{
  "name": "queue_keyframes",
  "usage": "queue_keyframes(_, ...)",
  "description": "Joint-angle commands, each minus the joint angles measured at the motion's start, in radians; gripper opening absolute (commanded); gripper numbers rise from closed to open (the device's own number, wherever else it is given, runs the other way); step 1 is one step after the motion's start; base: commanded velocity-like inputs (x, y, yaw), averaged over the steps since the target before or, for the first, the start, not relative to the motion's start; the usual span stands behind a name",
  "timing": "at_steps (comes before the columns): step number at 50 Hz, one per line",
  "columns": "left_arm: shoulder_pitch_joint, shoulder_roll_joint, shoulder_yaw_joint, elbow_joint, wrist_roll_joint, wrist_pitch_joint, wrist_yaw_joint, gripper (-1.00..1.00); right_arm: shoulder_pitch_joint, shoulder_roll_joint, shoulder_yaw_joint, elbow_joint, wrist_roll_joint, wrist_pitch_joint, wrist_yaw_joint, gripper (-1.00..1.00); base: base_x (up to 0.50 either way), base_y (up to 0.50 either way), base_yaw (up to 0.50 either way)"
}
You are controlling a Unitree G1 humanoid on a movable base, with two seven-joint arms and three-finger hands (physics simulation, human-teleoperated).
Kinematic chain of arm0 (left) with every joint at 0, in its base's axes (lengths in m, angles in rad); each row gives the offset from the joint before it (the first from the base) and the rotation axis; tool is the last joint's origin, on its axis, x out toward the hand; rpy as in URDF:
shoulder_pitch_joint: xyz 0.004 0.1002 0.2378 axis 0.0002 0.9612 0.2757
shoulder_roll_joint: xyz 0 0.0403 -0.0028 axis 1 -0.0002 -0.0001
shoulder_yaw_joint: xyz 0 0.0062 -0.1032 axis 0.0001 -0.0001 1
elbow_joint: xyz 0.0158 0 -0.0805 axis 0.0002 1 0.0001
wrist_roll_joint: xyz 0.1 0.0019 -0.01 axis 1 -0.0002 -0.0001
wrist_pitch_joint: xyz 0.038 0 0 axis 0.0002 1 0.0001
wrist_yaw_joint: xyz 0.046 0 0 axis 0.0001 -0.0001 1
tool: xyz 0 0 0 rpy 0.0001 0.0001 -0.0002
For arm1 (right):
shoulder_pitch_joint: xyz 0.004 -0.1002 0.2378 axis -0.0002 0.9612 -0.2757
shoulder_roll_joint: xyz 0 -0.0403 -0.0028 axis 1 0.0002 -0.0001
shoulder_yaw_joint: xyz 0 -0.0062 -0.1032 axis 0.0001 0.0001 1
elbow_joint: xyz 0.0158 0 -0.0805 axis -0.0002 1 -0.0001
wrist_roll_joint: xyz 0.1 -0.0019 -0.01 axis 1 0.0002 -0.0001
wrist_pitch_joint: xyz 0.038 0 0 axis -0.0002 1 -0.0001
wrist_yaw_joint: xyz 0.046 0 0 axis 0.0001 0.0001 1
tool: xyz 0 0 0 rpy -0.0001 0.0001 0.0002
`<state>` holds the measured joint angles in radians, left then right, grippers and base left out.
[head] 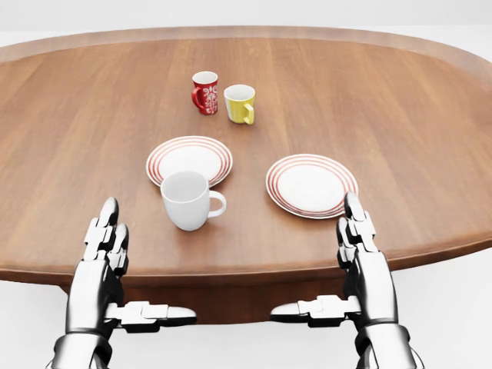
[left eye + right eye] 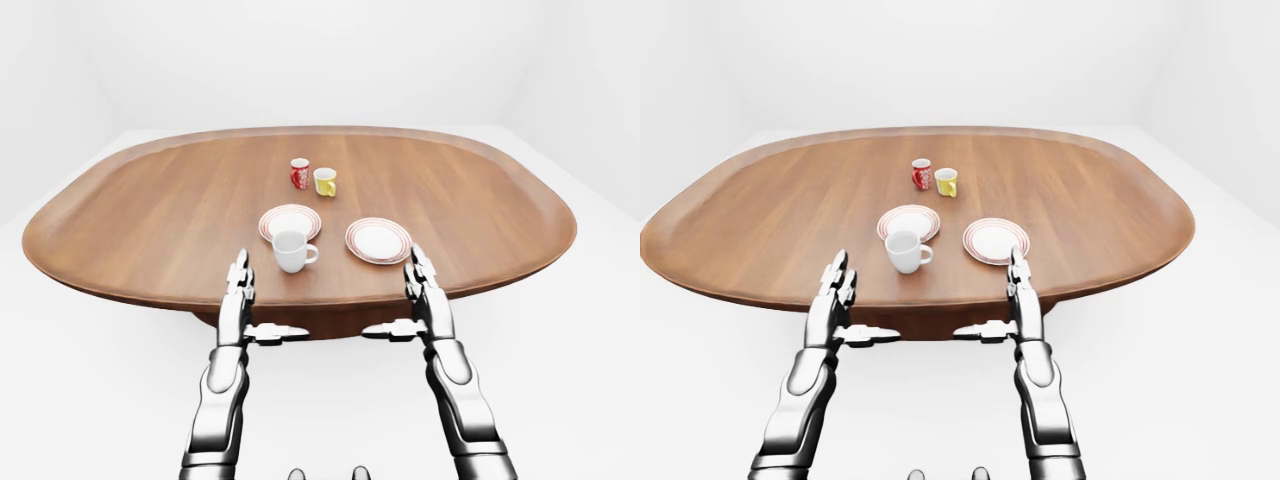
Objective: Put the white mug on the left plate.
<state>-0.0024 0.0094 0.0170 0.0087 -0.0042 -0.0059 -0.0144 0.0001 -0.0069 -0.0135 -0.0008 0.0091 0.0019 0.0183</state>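
Observation:
The white mug (image 1: 187,200) stands upright on the wooden table (image 1: 84,131), its handle pointing right, just below the left red-rimmed plate (image 1: 190,158). A second red-rimmed plate (image 1: 311,185) lies to the right. My left hand (image 1: 123,277) is open at the table's near edge, lower left of the mug and apart from it. My right hand (image 1: 338,269) is open too, at the near edge just below the right plate. Neither hand holds anything.
A red patterned mug (image 1: 204,92) and a yellow mug (image 1: 240,104) stand side by side above the plates in the head view. The oval table has a raised rim (image 2: 60,265); white floor surrounds it.

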Motion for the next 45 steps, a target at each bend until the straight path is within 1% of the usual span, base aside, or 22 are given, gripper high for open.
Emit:
queue_keyframes(1,-0.004,0.015,0.029,0.024,-0.006,-0.012,-0.025,1.0,0.003,-0.01,-0.021,0.002,0.023,0.005,0.037,1.0,0.0,0.0,0.0)
queue_keyframes(11,-0.002,0.017,0.029,0.017,-0.001,-0.014,-0.027,1.0,0.007,-0.012,-0.019,-0.023,0.024,0.021,0.047,1.0,0.0,0.0,0.0)
queue_keyframes(13,0.014,0.02,0.022,-0.102,0.003,0.041,-0.038,1.0,0.018,-0.008,-0.025,-0.129,0.063,0.085,0.057,1.0,0.0,0.0,0.0)
queue_keyframes(14,0.018,0.021,0.023,-0.172,0.001,0.078,-0.042,1.0,0.023,-0.011,-0.025,-0.186,0.069,0.085,0.057,1.0,0.0,0.0,0.0)
queue_keyframes(15,0.019,0.02,0.029,-0.286,-0.014,0.093,-0.045,1.0,0.025,-0.011,-0.029,-0.276,0.088,0.085,0.056,1.0,0.0,0.0,0.0)
queue_keyframes(17,0.012,0.022,0.043,-0.448,-0.046,0.093,-0.056,1.0,0.025,-0.013,-0.035,-0.42,0.127,0.085,0.061,1.0,0.0,0.0,0.0)
queue_keyframes(19,-0.015,0.029,0.064,-0.621,-0.068,0.093,-0.047,1.0,-0.007,-0.016,-0.067,-0.583,0.192,0.085,0.038,1.0,0.0,0.0,0.0)
queue_keyframes(20,-0.016,0.029,0.065,-0.626,-0.067,0.093,-0.047,1.0,-0.008,-0.017,-0.068,-0.588,0.195,0.085,0.037,1.0,0.0,0.0,0.0)
queue_keyframes(21,-0.026,0.027,0.075,-0.698,-0.09,0.093,-0.045,1.0,-0.015,-0.026,-0.07,-0.646,0.207,0.085,0.042,1.0,0.0,0.0,0.0)
queue_keyframes(22,-0.034,0.029,0.076,-0.733,-0.095,0.093,-0.042,1.0,-0.015,-0.031,-0.067,-0.673,0.197,0.085,0.042,1.0,0.0,0.0,0.0)
queue_keyframes(24,-0.039,0.029,0.074,-0.752,-0.092,0.093,-0.035,1.0,-0.017,-0.031,-0.067,-0.701,0.188,0.085,0.044,1.0,0.0,0.0,0.0)
queue_keyframes(25,-0.023,0.03,0.06,-0.695,-0.061,0.093,-0.038,1.0,-0.014,-0.023,-0.069,-0.705,0.203,0.085,0.048,1.0,0.0,0.0,0.0)
queue_keyframes(26,-0.017,0.027,0.059,-0.665,-0.052,0.093,-0.037,1.0,-0.013,-0.018,-0.071,-0.702,0.215,0.085,0.046,1.0,0.0,0.0,0.0)
queue_keyframes(28,-0.019,0.019,0.069,-0.642,-0.069,0.093,-0.035,1.0,-0.003,-0.017,-0.068,-0.679,0.217,0.085,0.048,1.0,0.0,0.0,0.0)
queue_keyframes(31,-0.022,0.022,0.067,-0.657,-0.072,0.093,-0.034,1.0,-0.001,-0.014,-0.076,-0.673,0.225,0.085,0.042,1.0,0.0,0.0,0.0)
queue_keyframes(32,-0.014,0.02,0.067,-0.606,-0.066,0.093,-0.036,1.0,-0.013,-0.007,-0.107,-0.649,0.253,0.085,0.036,1.0,0.0,0.15,0.0)
queue_keyframes(33,-0.011,0.02,0.066,-0.583,-0.058,0.093,-0.033,1.0,-0.028,-0.016,-0.132,-0.61,0.254,0.085,0.019,1.0,0.0,0.5,0.0)
queue_keyframes(34,-0.012,0.02,0.067,-0.597,-0.066,0.093,-0.035,1.0,-0.034,-0.026,-0.158,-0.596,0.291,0.085,0.021,1.0,0.0,0.5,0.0)
queue_keyframes(35,-0.014,0.021,0.067,-0.62,-0.072,0.093,-0.034,1.0,-0.036,-0.036,-0.163,-0.596,0.292,0.085,0.012,1.0,0.0,0.5,0.0)
queue_keyframes(37,-0.016,0.02,0.066,-0.628,-0.075,0.093,-0.032,1.0,-0.035,-0.044,-0.159,-0.603,0.289,0.085,0.004,1.0,0.0,0.5,0.0)
queue_keyframes(40,-0.005,0.02,0.056,-0.596,-0.058,0.093,-0.035,1.0,-0.033,-0.046,-0.149,-0.607,0.285,0.085,0.006,1.0,0.0,0.5,0.0)
queue_keyframes(45,-0.013,0.021,0.067,-0.602,-0.067,0.093,-0.035,1.0,-0.025,-0.044,-0.134,-0.625,0.287,0.085,0.018,1.0,0.0,0.5,0.0)
